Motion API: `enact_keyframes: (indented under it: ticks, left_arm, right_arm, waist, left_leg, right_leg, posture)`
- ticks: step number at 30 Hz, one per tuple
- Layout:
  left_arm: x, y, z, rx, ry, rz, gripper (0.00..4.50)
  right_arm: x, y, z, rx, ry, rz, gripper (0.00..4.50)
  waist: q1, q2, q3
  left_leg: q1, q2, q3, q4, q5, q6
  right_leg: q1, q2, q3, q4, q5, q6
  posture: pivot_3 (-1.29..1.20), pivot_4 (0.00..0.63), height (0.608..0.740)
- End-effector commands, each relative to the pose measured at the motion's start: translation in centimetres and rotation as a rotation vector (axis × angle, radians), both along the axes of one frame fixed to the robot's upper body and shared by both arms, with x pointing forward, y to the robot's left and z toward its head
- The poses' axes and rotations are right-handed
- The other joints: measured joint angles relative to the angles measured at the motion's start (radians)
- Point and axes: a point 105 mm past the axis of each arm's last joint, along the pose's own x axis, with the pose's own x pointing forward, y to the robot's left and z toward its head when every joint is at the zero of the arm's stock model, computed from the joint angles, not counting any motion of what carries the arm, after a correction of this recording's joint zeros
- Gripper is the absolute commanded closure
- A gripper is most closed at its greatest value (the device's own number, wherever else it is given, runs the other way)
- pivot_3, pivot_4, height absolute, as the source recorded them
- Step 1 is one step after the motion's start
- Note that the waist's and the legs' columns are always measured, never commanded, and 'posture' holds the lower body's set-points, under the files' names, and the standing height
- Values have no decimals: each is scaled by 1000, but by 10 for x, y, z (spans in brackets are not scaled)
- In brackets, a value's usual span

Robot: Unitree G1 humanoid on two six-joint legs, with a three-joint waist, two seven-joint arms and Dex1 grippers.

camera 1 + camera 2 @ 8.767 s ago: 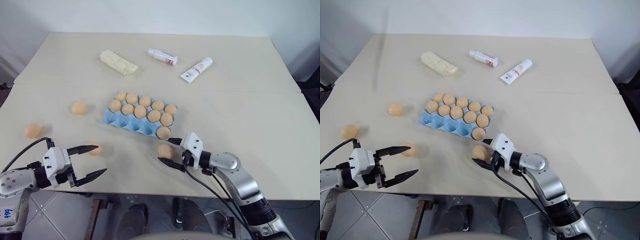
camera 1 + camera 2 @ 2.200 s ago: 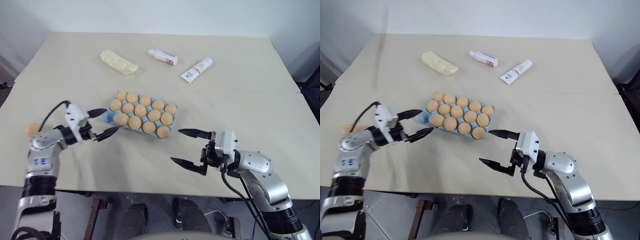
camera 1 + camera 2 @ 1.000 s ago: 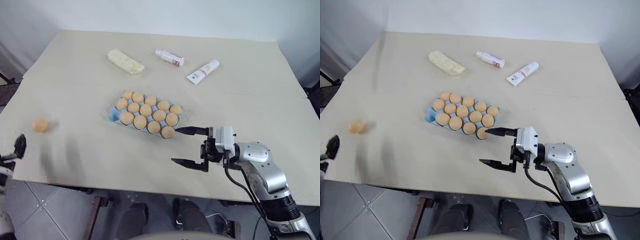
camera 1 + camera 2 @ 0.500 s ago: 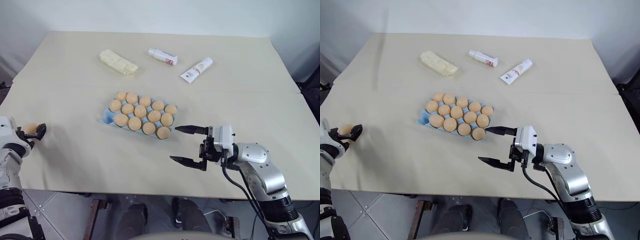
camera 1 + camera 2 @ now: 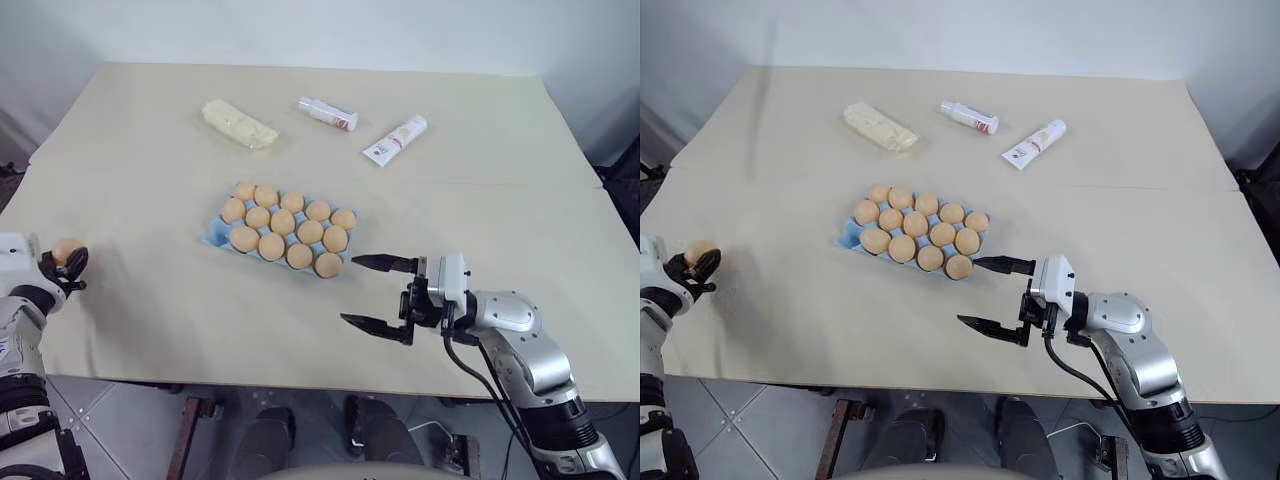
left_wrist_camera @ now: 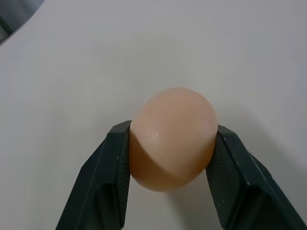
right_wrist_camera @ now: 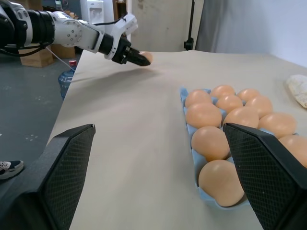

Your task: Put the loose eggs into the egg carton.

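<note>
My head cameras give me bright, even, soft light over the pale table [image 5: 480, 170]; shadows are faint and short, with a dim smudge on the table beside my left gripper. No glare shows on the tabletop. In my left wrist view the egg [image 6: 172, 138] is sharp, lit from above and shaded beneath. In my right wrist view my near fingers [image 7: 67, 158] are large, the room behind dimmer.

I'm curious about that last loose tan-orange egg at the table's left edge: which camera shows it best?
The left wrist view: the tan-orange egg sits large between the left gripper fingers, which press both its sides. The head views show it small at the table edge, and the right wrist view shows it far off.
</note>
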Motion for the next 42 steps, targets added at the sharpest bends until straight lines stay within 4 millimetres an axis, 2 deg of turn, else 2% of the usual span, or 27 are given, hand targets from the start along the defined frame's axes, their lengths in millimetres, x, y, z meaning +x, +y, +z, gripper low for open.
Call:
enact_keyframes:
  ticks: [1, 4, 6, 11, 15, 16, 18, 23, 24, 26, 29, 34, 38, 42]
  left_arm:
    - [7, -88, 33, 106, -137, -449, 2444]
    - [8, -124, 24, 160, -94, -622, 2444]
    - [13, -140, 20, 165, -70, -684, 2444]
    - [33, -152, 23, 147, -72, -702, 2444]
    - [40, -163, 24, 124, -71, -740, 2444]
    - [41, -165, 22, 121, -59, -753, 2200]
    - [40, -163, 19, 122, -43, -752, 1744]
    - [36, -152, 21, 130, -53, -721, 167]
    - [34, -148, 24, 130, -57, -706, 34]
    - [26, -129, 32, 151, -69, -670, 34]
    - [9, -113, 38, 210, -75, -678, 34]
    - [-32, -117, 34, 296, -22, -837, 34]
    - [-46, -120, 31, 293, 0, -872, 34]
    - [-54, -127, 19, 256, 27, -882, 34]
  right_arm:
    - [-4, 0, 10, 11, -49, 2, 0]
    - [-4, 0, 10, 12, -47, -2, 0]
    - [-4, 1, 9, 14, -48, -5, 0]
    - [-6, 2, 11, 27, -54, -22, 0]
    - [-8, 3, 10, 35, -51, -32, 0]
    - [-9, 4, 10, 36, -51, -33, 0]
    - [-9, 5, 10, 38, -51, -35, 0]
    - [-11, 5, 10, 43, -50, -38, 0]
    - [-11, 5, 10, 44, -49, -37, 0]
    - [-12, 5, 10, 43, -45, -34, 0]
    - [-12, 2, 10, 35, -41, -33, 0]
    - [-11, -16, 9, -27, -36, -40, 0]
    - [-8, -30, 9, -67, -36, -64, 0]
    - [-1, -39, 9, -78, -42, -107, 0]
  waist:
    - [12, 0, 0]
    - [13, 0, 0]
    - [4, 1, 0]
    - [0, 1, 0]
    - [-1, 1, 0]
    - [-1, 1, 0]
    - [0, 1, 0]
    - [1, 1, 0]
    - [1, 1, 0]
    - [-2, 1, 0]
    - [-9, 1, 0]
    - [1, 2, 1]
    - [14, 2, 1]
    - [17, 3, 1]
  left_leg:
    - [-1, 0, -1, 0, 0, 0]
    - [0, 0, 0, 1, 0, 0]
    - [0, 0, 0, 0, 0, 0]
    - [1, 1, 0, 1, 0, 0]
    - [1, 0, 0, 1, 1, 0]
    - [0, 0, 0, 1, 1, 0]
    - [0, 0, 0, 1, 1, 0]
    - [1, 0, 0, 2, 1, 0]
    - [1, 0, 0, 2, 1, 0]
    - [1, 0, 0, 2, 1, 0]
    - [0, 1, 0, 0, 1, 0]
    - [0, 1, 0, 0, 0, 0]
    - [0, 1, 0, 0, 0, 1]
    - [1, 1, -1, -1, 0, 1]
  right_leg:
    - [0, -1, 0, -1, 0, 0]
    - [1, -1, 0, -1, 0, 0]
    - [1, 0, 0, -1, 0, 0]
    - [0, 1, 0, 2, 0, 0]
    - [0, 1, 0, 2, 0, 0]
    - [0, 1, 0, 2, 0, 0]
    - [0, 1, 0, 2, 0, 0]
    - [0, 1, 0, 2, 0, 0]
    - [0, 1, 0, 3, 0, 0]
    - [0, 1, 0, 3, 0, 0]
    - [-1, 2, 0, 3, 0, 0]
    - [0, 0, 0, 0, -1, -1]
    - [2, -1, 0, -2, -1, -1]
    - [2, 0, 0, -2, -1, -2]
  posture:
    - [0, 150, 740]
    - [0, 150, 740]
    - [0, 150, 740]
    - [0, 150, 740]
    - [0, 150, 740]
    - [0, 150, 740]
    - [0, 150, 740]
    - [0, 150, 740]
    - [0, 150, 740]
    - [0, 150, 740]
    - [0, 150, 740]
    - [0, 150, 740]
    - [0, 150, 740]
    - [0, 150, 740]
